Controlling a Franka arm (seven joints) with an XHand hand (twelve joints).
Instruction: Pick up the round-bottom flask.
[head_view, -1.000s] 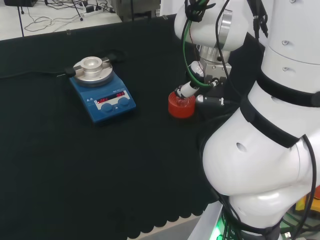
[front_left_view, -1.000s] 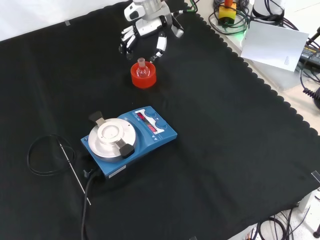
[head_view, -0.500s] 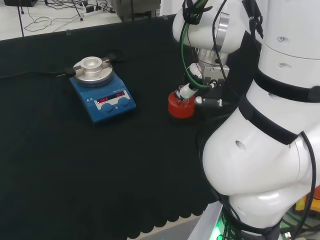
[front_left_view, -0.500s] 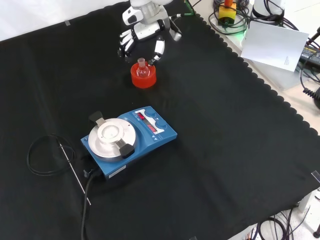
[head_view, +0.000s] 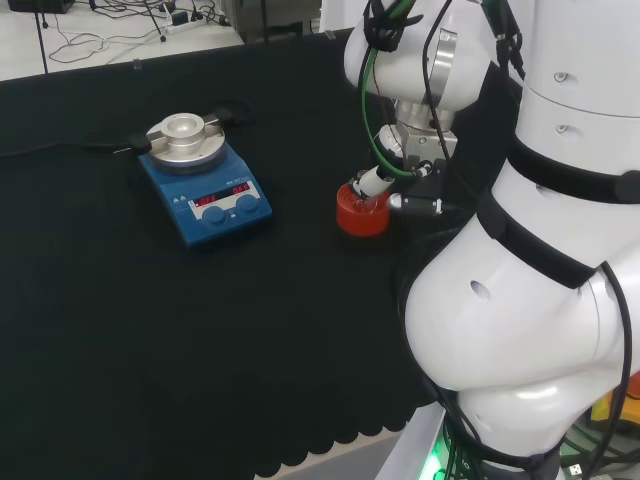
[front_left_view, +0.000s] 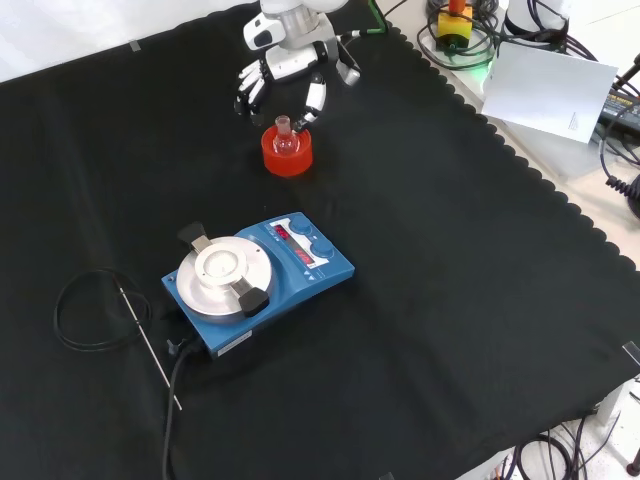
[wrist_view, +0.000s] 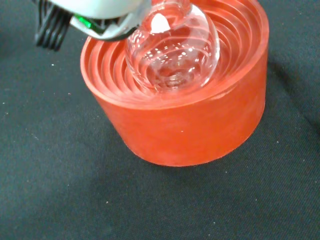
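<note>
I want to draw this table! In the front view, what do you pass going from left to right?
Black cable → metal rod → blue hotplate → white paper. The flask on its red stand overlaps the hotplate's span, so I left them out.

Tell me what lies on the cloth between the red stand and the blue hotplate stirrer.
Nothing: in the front view, bare black cloth runs from the red ribbed stand, which holds the round-bottom flask, to the blue hotplate stirrer.
</note>
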